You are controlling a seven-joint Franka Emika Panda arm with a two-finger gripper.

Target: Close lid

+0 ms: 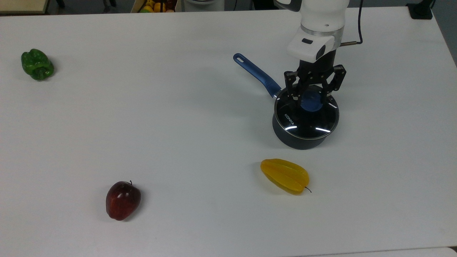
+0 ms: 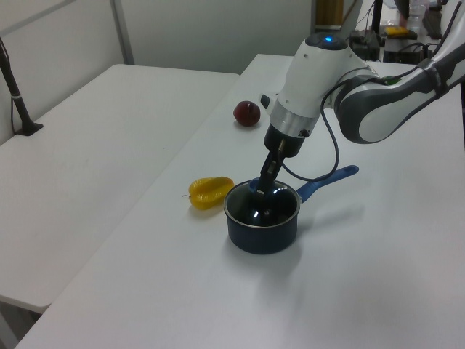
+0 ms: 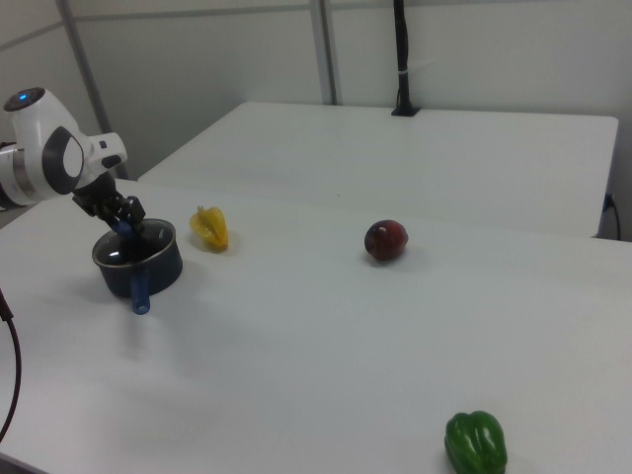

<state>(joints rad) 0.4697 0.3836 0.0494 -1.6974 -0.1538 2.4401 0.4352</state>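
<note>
A black pot [image 1: 299, 140] with a blue handle [image 1: 255, 73] stands on the white table. The round glass lid [image 1: 303, 121] with "KONKA" print lies level on the pot's rim. My gripper [image 1: 310, 97] points down over the lid, its fingers shut on either side of the blue centre knob [image 1: 310, 104]. In the left view the gripper [image 2: 263, 185] reaches down to the lid [image 2: 261, 209] on the pot [image 2: 261, 233]. The right view has the pot [image 3: 148, 269] at its left, with the gripper [image 3: 124, 227] above it.
A yellow star fruit [image 1: 285, 175] lies just in front of the pot in the top view. A red apple [image 1: 122, 200] sits at the top view's lower left and a green pepper [image 1: 37, 64] at its far left. The arm's cable [image 1: 357, 25] hangs behind.
</note>
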